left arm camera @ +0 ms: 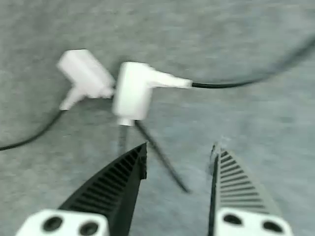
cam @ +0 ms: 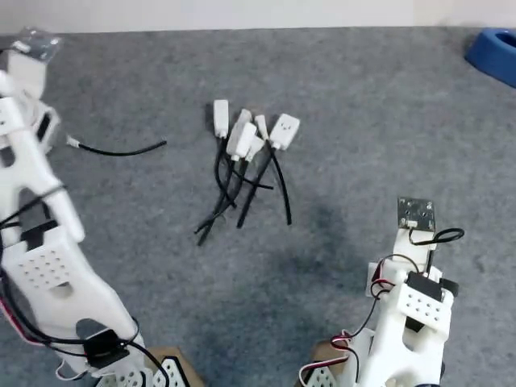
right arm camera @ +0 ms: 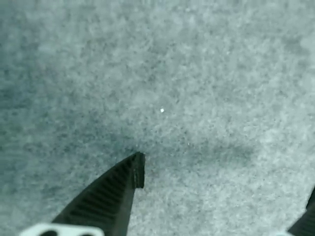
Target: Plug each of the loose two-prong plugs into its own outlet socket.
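— What covers the table?
— Grey cloth, felt-like, matt and a little rough.
— And the plugs?
— Smooth white plastic with a faint sheen. Their cables have black, rubbery-looking sheathing.
— The left end effector?
— Its fingers are matt black plastic, ribbed along the inner faces.

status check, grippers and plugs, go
left gripper open, just short of a white plug. right gripper open over grey mat. pile of plugs and sockets mid-table, cords crossed over each other.
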Available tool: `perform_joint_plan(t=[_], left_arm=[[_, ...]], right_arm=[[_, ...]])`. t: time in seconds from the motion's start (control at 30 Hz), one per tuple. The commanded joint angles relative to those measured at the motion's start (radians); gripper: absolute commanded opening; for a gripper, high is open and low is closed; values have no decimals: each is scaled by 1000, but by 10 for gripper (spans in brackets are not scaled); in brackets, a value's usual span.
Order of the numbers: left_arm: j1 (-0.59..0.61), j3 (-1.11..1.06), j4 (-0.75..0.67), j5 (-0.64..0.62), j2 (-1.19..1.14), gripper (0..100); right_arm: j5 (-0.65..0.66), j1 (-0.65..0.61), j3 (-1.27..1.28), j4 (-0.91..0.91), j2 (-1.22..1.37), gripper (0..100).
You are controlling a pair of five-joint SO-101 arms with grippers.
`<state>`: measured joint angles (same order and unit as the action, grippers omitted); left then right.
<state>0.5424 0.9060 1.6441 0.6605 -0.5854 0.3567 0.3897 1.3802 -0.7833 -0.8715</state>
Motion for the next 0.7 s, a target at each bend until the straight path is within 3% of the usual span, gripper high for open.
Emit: perform_joint_plan(t=[0.0, 0.13, 0.27, 0.43, 0.67], left_arm=[[-226, 48, 138, -110, 13, 213], [-447, 16, 97, -166, 8, 213], [-605, 38, -52, -213, -45, 213], [-665, 105, -158, -244, -188, 213], [-739, 286, -160, -209, -341, 213]], right_arm=[[14, -7, -4, 12, -7, 475], [12, -7, -4, 12, -7, 475], [14, -5, -4, 12, -7, 475], [17, -7, 8, 13, -12, 475], [17, -38, 12, 15, -13, 475]])
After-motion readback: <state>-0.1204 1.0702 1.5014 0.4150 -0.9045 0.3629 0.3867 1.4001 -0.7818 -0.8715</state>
